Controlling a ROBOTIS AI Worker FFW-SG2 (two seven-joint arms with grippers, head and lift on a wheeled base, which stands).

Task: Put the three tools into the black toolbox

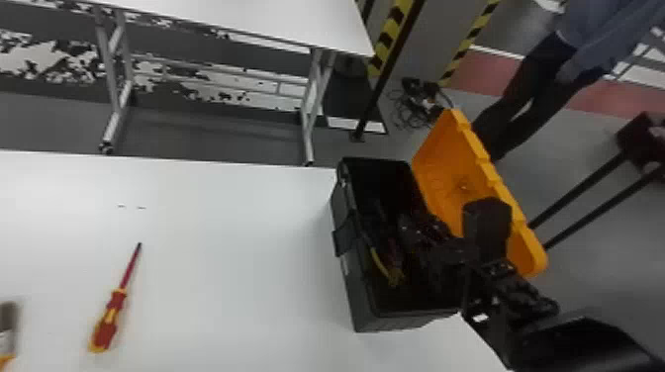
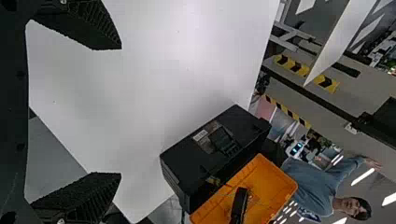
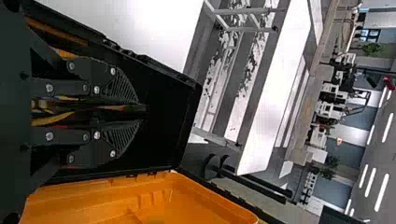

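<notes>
- Right gripper [image 1: 420,232]: reaching down inside the black toolbox [image 1: 352,292]; from where I'm standing, its fingers are starting to part around a yellow-handled tool [image 3: 53,120], dark toward its tip. Exact kind I am failing to make out among the shadows.
- Left gripper [image 2: 121,111]: holding its fingers wide apart, with nothing sitting between them.
- Screwdriver [image 1: 105,326], red and yellow: lying on the white table [image 1: 222,272], well apart from the box, its shaft pointing away toward the table's far edge.
- Brush-like tool [image 1: 7,321]: lying on the same table to the left of the screwdriver, partly cut off by the head view's edge.
- Orange lid [image 1: 445,158]: hanging open along the box's right side and leaning outward, past the table's edge.
- In the way: the right arm is coming in from the lower right, crossing the lid's nearer end and covering part of the box's inside. The box's walls are rising around the right gripper's fingers, and the lid is flanking them.
- Between screwdriver and box, a bare stretch of tabletop is running.
- Beyond: a second table [image 1: 222,20] is standing across the aisle; yellow-and-black striped posts [image 1: 391,29] are rising beside it, and cables [image 1: 420,106] are lying tangled on the floor.
</notes>
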